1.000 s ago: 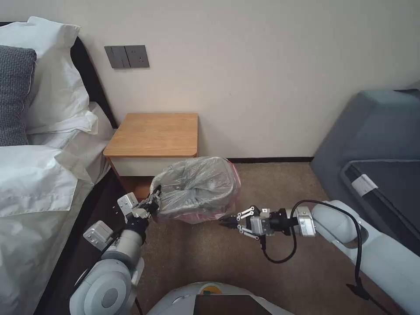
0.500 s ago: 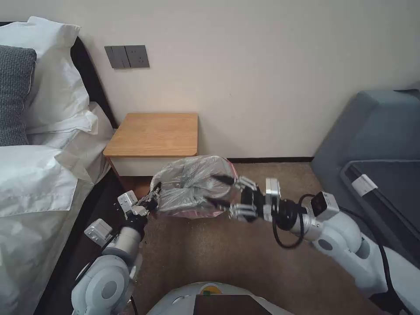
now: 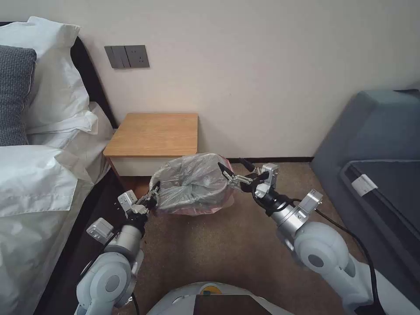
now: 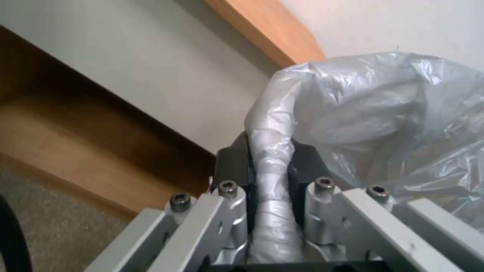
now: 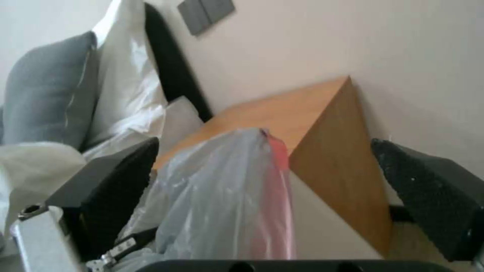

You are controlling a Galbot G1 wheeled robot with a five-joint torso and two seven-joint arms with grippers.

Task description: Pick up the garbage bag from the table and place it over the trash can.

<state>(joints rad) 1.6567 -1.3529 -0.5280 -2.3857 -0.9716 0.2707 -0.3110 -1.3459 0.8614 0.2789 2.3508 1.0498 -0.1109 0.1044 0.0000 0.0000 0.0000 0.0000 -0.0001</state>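
The garbage bag [image 3: 194, 183], greyish-clear with a pink rim, is draped over the trash can on the carpet in front of the table [image 3: 155, 133]. The can is hidden under the plastic. My left gripper [image 3: 152, 194] is at the bag's left edge, shut on a twisted fold of it [image 4: 270, 166]. My right gripper [image 3: 231, 165] stands open at the bag's far right rim. In the right wrist view the pink rim [image 5: 275, 166] lies between the two black pads [image 5: 101, 185], touching neither.
A bed with white pillows [image 3: 39, 175] lies on the left, its dark frame close beside my left arm. A grey sofa [image 3: 376, 144] stands on the right. The wall runs right behind the table. Open brown carpet [image 3: 210, 249] lies between me and the bag.
My right gripper rose from the carpet in front of the bag, opened, and swung round to the bag's far right rim. The left gripper kept its hold.
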